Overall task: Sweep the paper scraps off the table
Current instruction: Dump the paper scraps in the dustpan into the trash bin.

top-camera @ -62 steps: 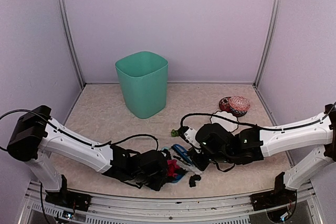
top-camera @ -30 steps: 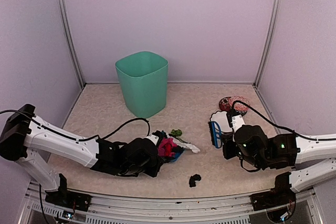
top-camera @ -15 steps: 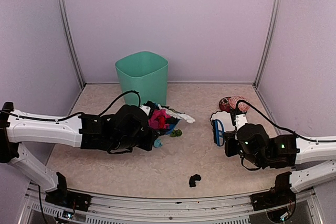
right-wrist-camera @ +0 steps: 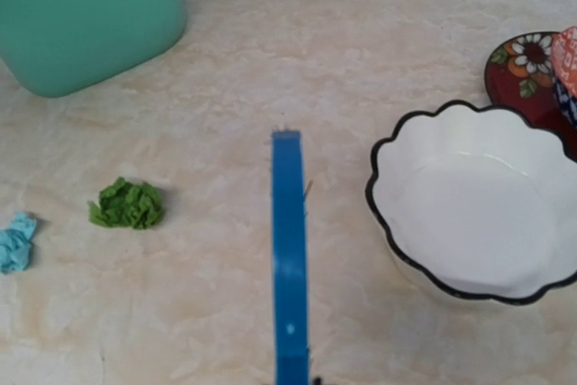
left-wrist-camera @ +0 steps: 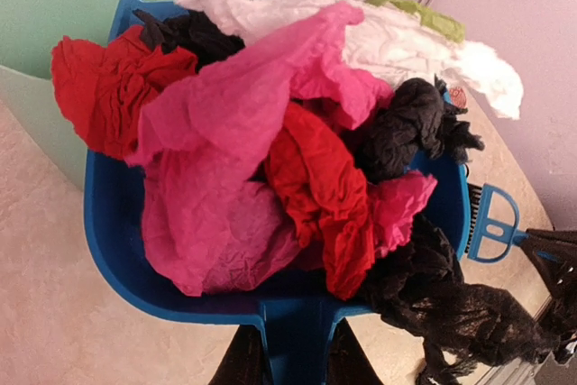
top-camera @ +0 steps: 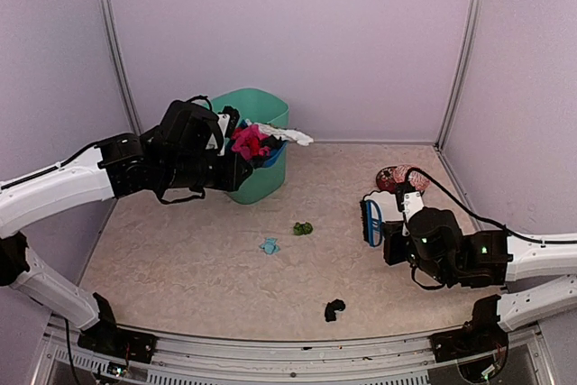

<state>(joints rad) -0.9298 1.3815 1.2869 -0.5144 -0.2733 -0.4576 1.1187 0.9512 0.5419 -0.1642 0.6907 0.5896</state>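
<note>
The left arm [top-camera: 63,188] reached high and far forward, and the left gripper [top-camera: 230,155], at the rim of the green bin [top-camera: 270,178], was clamped on the handle of the blue dustpan [left-wrist-camera: 117,223]. The right arm [top-camera: 532,254] lay low, well right of the bin. The right gripper [top-camera: 389,239] was closed on the blue brush [top-camera: 370,221].

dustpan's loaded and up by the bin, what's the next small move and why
Probably lift the left tool higher and over the rim so the blue dustpan can empty into the green bin: the pan is heaped with paper scraps and held right at the bin's rim.
</note>
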